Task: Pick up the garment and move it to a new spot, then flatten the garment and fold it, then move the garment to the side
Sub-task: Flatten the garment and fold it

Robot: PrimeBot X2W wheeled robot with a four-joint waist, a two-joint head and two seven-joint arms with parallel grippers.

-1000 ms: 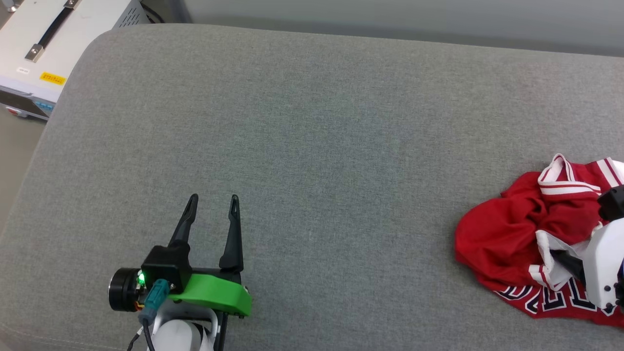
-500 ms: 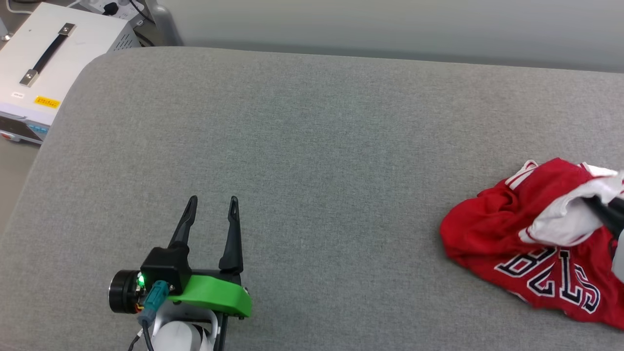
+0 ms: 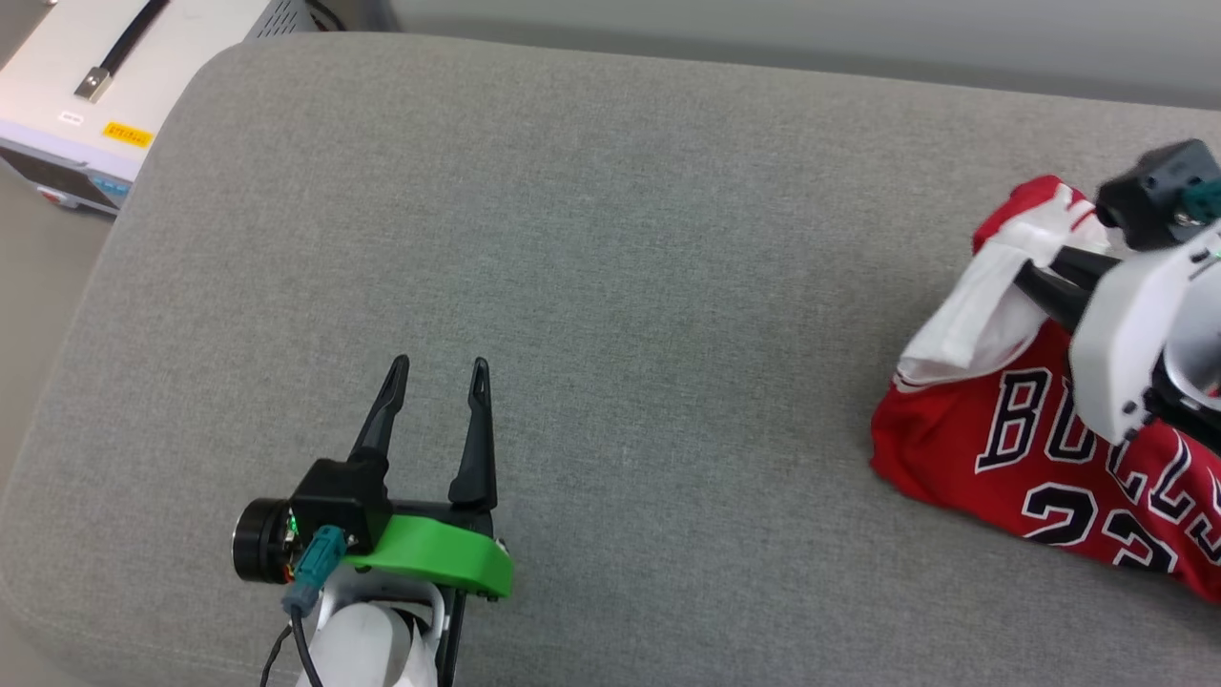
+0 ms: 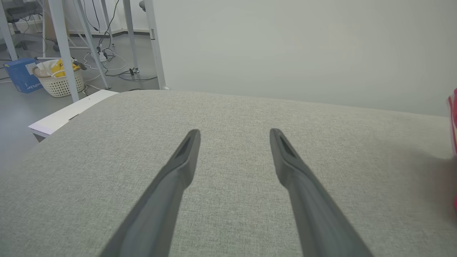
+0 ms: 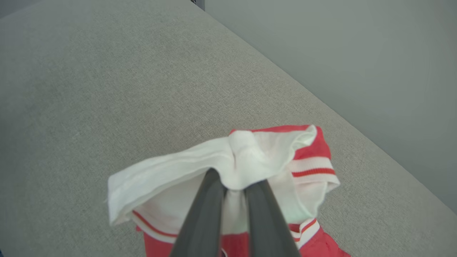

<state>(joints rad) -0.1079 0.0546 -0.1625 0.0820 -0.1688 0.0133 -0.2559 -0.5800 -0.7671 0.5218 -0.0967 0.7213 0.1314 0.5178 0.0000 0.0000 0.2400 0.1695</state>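
A padded grey fabric surface [image 3: 610, 239] with rounded corners fills the scene, with a pale wall [image 4: 285, 46] behind it. Off its far left corner sits a white box-shaped device [image 3: 67, 95] with a black handle and a yellow label. The left tool [image 3: 439, 364], on a green bracket, hovers low over the bare near-left part of the surface, its two long dark fingers [image 4: 178, 171] spread wide with nothing between them. At the right edge, the right tool [image 5: 237, 178] is clamped on a bunched white sleeve of the red jersey-style garment [image 3: 963, 448] with red-and-white striped trim. The sleeve is raised, and the red body, with black white-outlined letters and numerals, trails down onto the surface, well apart from the left tool.
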